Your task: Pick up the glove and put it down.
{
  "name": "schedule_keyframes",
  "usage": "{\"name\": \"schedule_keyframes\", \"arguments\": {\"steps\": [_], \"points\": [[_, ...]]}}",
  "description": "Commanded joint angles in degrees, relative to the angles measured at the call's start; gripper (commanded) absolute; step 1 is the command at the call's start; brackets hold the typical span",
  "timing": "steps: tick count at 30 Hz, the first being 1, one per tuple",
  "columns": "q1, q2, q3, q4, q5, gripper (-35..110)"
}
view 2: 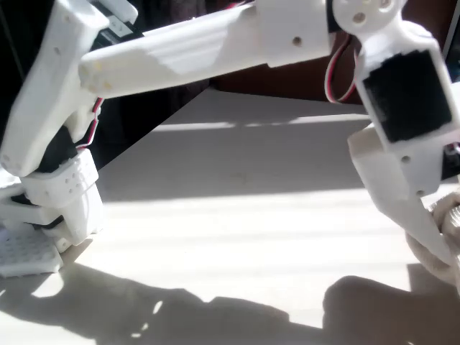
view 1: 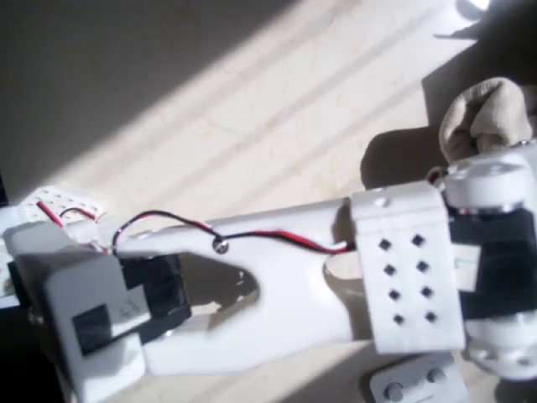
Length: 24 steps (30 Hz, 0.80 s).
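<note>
The arm [view 2: 201,43] is chunky white plastic, matte and kind of blocky, with black motor blocks set into the joints and red and black wires [view 1: 252,235] looping along the top in the overhead view. The fixed view has it stretching from its base [view 2: 50,194] at the left edge across to the right, then bending down toward the table [view 2: 237,237]. The base has a perforated white plate [view 2: 25,259] at its foot.

The table is smooth and pale, cream-coloured with faint streaks, and hard sunlight cuts across it in diagonal bands with deep shadow behind.

Following the arm down on the right of the fixed view, the tool [view 2: 435,241] tapers into a flat white finger [view 2: 424,230] that meets the glove [view 2: 449,223] right at the picture's edge. Just a sliver of the glove shows there, pale and rumpled. Can't tell from either view whether the tool is apart, together or clamped on the fabric, since the tips are hidden.

From overhead the glove [view 1: 487,117] is clearer: soft beige fabric, lumpy and wrinkled, bunched up at the far right just beyond the arm's wrist, throwing a dark shadow to its left.

At the bottom edge of the overhead view sits a white plastic device [view 1: 418,384] with round buttons, flat and smooth.
</note>
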Motion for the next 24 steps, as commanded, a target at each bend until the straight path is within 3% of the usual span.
{"name": "schedule_keyframes", "arguments": {"steps": [1, 8, 24], "points": [[5.7, 4.5, -1.6, 0.3, -1.2, 0], [11.6, 2.5, 1.5, 0.3, -1.3, 0], [12.0, -4.2, 11.1, -0.7, -1.3, 0]]}}
